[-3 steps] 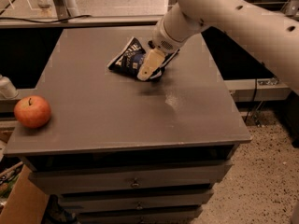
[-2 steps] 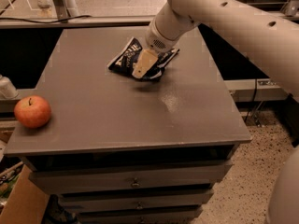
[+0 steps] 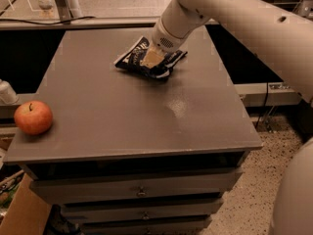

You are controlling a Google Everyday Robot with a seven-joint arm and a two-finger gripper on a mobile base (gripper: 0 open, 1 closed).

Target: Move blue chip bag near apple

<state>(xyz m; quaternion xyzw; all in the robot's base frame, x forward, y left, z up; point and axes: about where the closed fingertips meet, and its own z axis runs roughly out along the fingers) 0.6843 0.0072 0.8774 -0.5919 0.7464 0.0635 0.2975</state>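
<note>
The blue chip bag (image 3: 131, 58) lies crumpled at the far middle of the grey cabinet top (image 3: 146, 121); it is dark navy with white lettering. My gripper (image 3: 152, 58) is down on the middle of the bag, at the end of the white arm (image 3: 230, 13) that reaches in from the upper right. It covers the bag's centre. The apple (image 3: 33, 117), red-orange with a short dark stem, sits at the near left corner of the top, far from the bag and the gripper.
The cabinet has drawers (image 3: 141, 192) below its front edge. A white object (image 3: 6, 93) stands just off the left edge near the apple. A cardboard box (image 3: 19, 214) is on the floor at lower left. A ledge with a cable (image 3: 49, 21) runs behind.
The gripper has moved a little left and down onto the middle of the bag. The bag and the apple have stayed in place.
</note>
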